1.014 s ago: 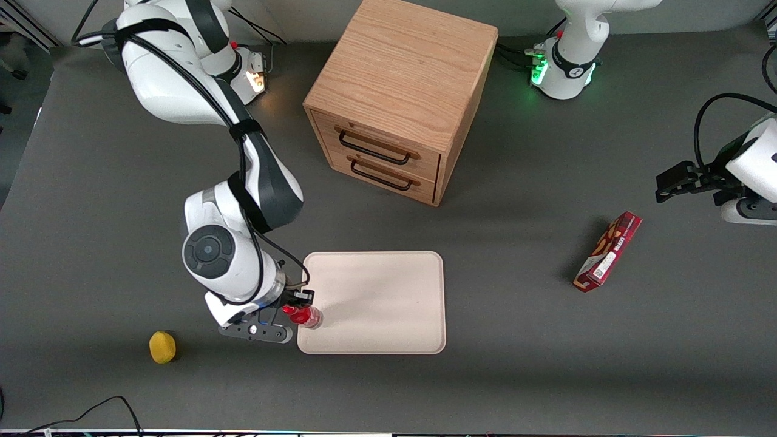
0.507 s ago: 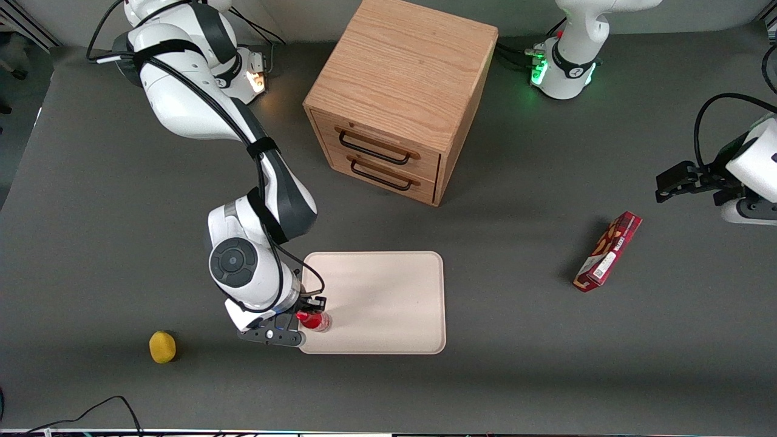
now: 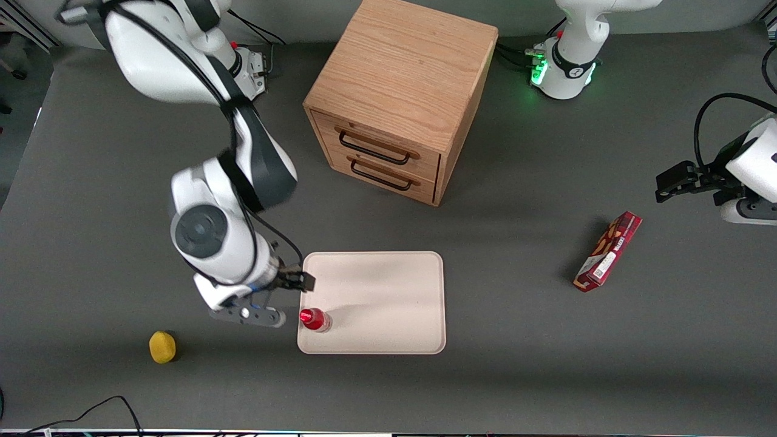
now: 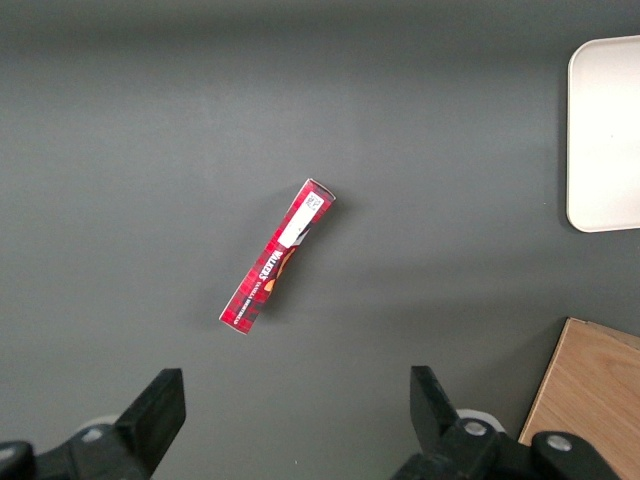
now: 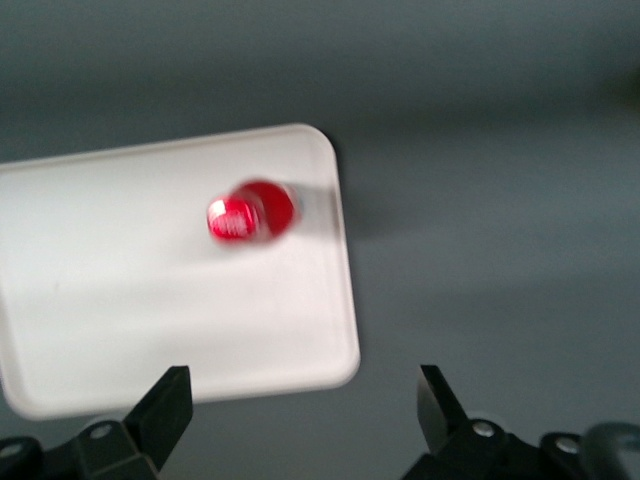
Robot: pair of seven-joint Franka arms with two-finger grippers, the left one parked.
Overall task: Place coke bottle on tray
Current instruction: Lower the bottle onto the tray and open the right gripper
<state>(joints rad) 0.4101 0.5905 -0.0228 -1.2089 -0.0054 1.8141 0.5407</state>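
Now the bottle [image 3: 315, 320] is standing upright on the tray [image 3: 388, 297], in the corner nearest the front camera at the working arm's end, just inside the low rim. Its red cap [image 5: 231, 219] and red body are showing from above in the right wrist view [image 5: 255, 211]; no lettering on it is readable. The pincer [image 3: 276, 300] is hanging above the bench [image 3: 516, 376] just beside that end of the tray, its fingers [image 5: 165, 410] spread wide apart and gripping nothing, clear of the bottle. Toward the parked arm's end, a red snack box [image 3: 608, 251] is lying flat; its white label [image 4: 303, 215] carries print too small to read, but the white word along its side [image 4: 268, 277] is legible.
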